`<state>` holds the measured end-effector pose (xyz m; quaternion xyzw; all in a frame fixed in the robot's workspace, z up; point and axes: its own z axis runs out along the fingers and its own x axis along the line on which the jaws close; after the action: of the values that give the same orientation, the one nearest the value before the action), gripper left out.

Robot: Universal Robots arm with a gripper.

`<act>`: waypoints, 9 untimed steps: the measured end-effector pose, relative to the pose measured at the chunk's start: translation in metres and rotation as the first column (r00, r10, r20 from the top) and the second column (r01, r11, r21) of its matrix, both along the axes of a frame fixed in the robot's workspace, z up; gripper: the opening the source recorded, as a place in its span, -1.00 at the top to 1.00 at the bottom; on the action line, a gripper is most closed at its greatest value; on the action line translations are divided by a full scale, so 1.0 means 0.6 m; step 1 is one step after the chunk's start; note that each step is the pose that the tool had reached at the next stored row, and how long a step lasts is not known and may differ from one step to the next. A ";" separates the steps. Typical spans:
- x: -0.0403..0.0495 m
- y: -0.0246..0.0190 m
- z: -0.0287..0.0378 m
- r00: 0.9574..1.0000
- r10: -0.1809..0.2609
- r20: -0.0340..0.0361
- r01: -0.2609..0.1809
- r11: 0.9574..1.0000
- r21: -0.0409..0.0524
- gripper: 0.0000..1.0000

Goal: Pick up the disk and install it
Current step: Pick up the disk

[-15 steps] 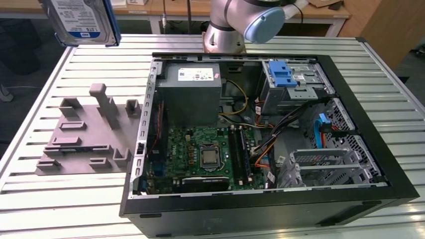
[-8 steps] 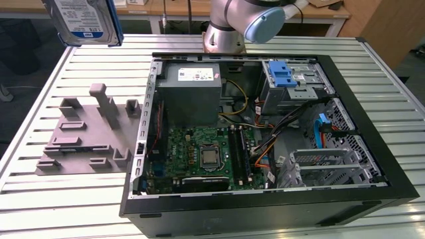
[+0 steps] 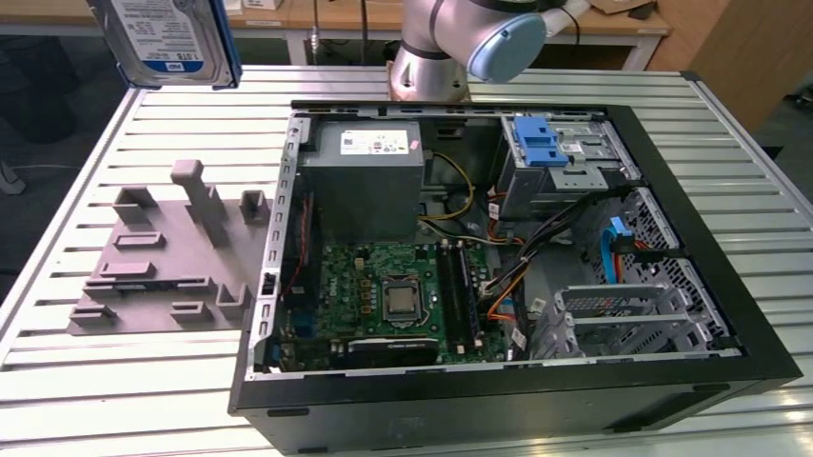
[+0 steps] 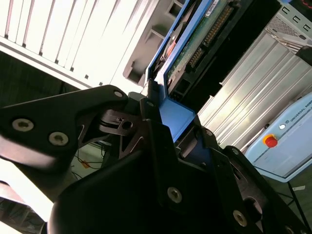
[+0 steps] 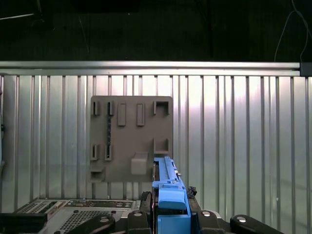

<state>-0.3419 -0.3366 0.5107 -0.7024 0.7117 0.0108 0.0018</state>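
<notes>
Exterior view, from its left: the disk (image 3: 171, 36) hangs in the air over the far left corner of the tabletop (image 3: 152, 381). It stands upright with its white-and-blue label facing the camera and a blue frame along its edges, well apart from the computer case (image 3: 508, 405). On the left part of the tabletop lies a grey plate (image 3: 152, 262) with raised blocks and slots, and a thin dark stick sits in one pair of slots. The open computer case takes up the middle and right of the tabletop. Inside it, a grey power box (image 3: 366, 186) sits near the far wall, with a green circuit board (image 3: 381, 286) on the near side of it. Further right, in the far right corner of the case, stands a silver drive cage (image 3: 565, 171) with a blue latch (image 3: 539, 143). The arm (image 3: 458, 38) rises at the far edge of the tabletop, behind the case.

Both wrist views show the claw (image 4: 168, 119) clamped on the disk's blue frame, with black fingers (image 4: 151, 124) pressed against both sides of it. The second wrist view shows the disk's green underside. The first wrist view looks along the disk's blue edge, with the grey plate on the tabletop beyond it.
</notes>
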 end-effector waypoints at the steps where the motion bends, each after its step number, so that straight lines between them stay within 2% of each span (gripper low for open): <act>1: 0.001 0.0000 0.000 1.000 0.000 0.000 0.000 1.000 0.000 0.27; 9: 0.012 0.0000 0.000 1.000 0.000 0.000 0.000 1.000 0.000 0.27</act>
<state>-0.3349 -0.3367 0.5107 -0.7024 0.7117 0.0108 0.0018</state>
